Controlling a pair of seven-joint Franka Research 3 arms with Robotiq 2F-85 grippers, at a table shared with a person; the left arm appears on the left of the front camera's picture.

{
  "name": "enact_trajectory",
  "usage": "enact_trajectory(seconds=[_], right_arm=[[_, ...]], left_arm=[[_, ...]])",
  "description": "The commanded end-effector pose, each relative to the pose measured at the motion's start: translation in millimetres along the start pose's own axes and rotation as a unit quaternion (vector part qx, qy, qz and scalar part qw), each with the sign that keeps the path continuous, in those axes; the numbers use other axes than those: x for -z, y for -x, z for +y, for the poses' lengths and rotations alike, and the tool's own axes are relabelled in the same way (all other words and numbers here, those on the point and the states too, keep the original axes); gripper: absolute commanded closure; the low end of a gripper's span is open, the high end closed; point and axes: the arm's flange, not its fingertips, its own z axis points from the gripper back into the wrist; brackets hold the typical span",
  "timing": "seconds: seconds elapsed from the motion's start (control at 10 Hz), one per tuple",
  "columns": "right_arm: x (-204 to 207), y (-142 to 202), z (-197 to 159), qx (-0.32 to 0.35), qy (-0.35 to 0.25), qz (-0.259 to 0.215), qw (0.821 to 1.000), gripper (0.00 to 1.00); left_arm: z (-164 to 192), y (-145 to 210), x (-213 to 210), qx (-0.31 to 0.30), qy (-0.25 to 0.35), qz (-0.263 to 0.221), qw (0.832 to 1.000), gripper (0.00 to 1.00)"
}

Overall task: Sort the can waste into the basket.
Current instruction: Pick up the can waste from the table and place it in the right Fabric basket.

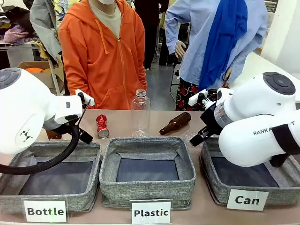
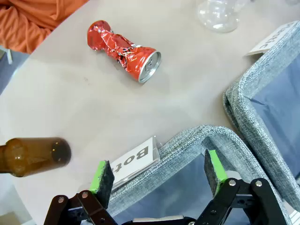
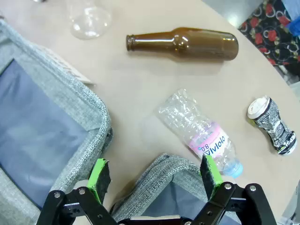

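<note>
Can waste is not yet sorted. In the front view the red can [image 1: 102,126] sits crushed on the table [image 1: 154,129] beyond the "Bottle" bin [image 1: 47,150]. It is well apart from the basket [image 1: 213,185] labelled "Can" at the right end of the row, whose visible lining looks bare. The left arm [image 1: 28,108] and right arm [image 1: 262,117] each hang over the far side of the bins, likely poised to reach for what lies beyond them.

In the left wrist view the left gripper [image 2: 158,171] is spread wide with nothing between its green pads [image 2: 102,174], hovering above the far rim of the "Bottle" bin. The red can sits free on the table ahead, well clear of the fingers, and a brown bottle [image 2: 33,154] rests off to one side. The wide spread suits an approach to that can.

In the right wrist view the right gripper [image 3: 153,171] is likewise spread and empty, over the basket's far rim. The black-and-silver can [image 3: 273,125] rests on the table past a crushed plastic bottle [image 3: 201,131], on this arm's side, so I judge it the right arm's natural pick
</note>
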Motion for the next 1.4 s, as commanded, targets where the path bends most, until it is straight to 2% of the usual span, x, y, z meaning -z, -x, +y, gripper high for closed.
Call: enact_trajectory(seconds=[0.0,1.3], right_arm=[[0.0,0.0,0.0,0.000,0.000,0.000,1.000,0.00],[0.0,0.0,0.0,0.000,0.000,0.000,1.000,0.00]], left_arm=[[0.0,0.4,0.1,0.000,0.000,0.001,1.000,0.00],[0.0,0.4,0.1,0.000,0.000,0.001,1.000,0.00]])
